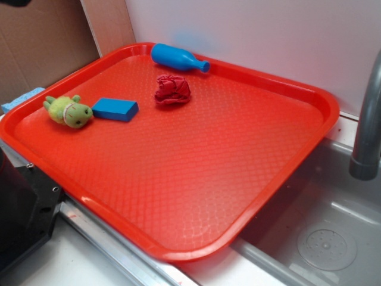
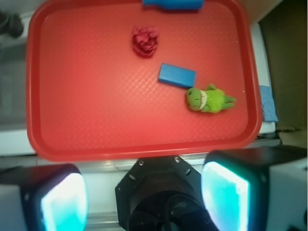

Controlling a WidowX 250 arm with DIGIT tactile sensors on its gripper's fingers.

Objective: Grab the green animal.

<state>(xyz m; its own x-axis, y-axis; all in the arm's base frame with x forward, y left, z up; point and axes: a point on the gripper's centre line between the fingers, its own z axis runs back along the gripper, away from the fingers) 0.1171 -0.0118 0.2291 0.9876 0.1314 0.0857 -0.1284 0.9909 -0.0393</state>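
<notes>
The green animal point(image 1: 69, 111) lies on its side near the left edge of the red tray point(image 1: 178, 196), next to a blue block point(image 1: 115, 109). In the wrist view the green animal point(image 2: 208, 99) is at the right of the tray point(image 2: 72, 130), just below the blue block point(image 2: 177, 75). My gripper point(image 2: 144, 199) is open and empty, high above the tray. Its two cyan pads point(image 2: 225, 195) stand wide apart. The gripper does not show in the exterior view.
A red rumpled cloth ball point(image 1: 172, 90) and a blue bottle point(image 1: 177, 58) lie at the tray's far side. A grey sink point(image 1: 321, 238) with a faucet point(image 1: 369, 119) is at the right. The black robot base point(image 2: 163, 192) sits below the tray.
</notes>
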